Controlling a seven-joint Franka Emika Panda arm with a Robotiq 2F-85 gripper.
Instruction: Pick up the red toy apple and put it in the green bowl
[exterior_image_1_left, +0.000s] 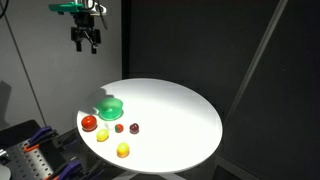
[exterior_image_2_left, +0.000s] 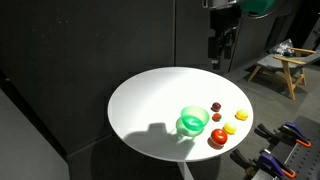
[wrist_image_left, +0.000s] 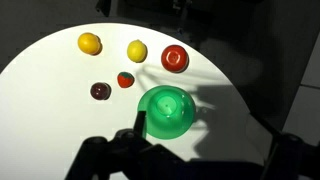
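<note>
The red toy apple (exterior_image_1_left: 89, 123) lies near the edge of the round white table (exterior_image_1_left: 170, 110), beside the green bowl (exterior_image_1_left: 110, 106) and not in it. Both also show in an exterior view, the apple (exterior_image_2_left: 218, 137) and the bowl (exterior_image_2_left: 193, 122). In the wrist view the apple (wrist_image_left: 174, 58) lies just beyond the empty bowl (wrist_image_left: 166, 110). My gripper (exterior_image_1_left: 86, 40) hangs high above the table, open and empty, and shows in both exterior views (exterior_image_2_left: 221, 55). In the wrist view its dark fingers (wrist_image_left: 200, 160) frame the bottom edge.
Two yellow round fruits (wrist_image_left: 137, 51) (wrist_image_left: 90, 43) lie beside the apple. Two small dark red pieces (wrist_image_left: 126, 80) (wrist_image_left: 100, 91) lie near the bowl. Most of the tabletop away from the fruits is bare. Dark curtains surround the table; clamps and a wooden chair (exterior_image_2_left: 280, 65) sit off it.
</note>
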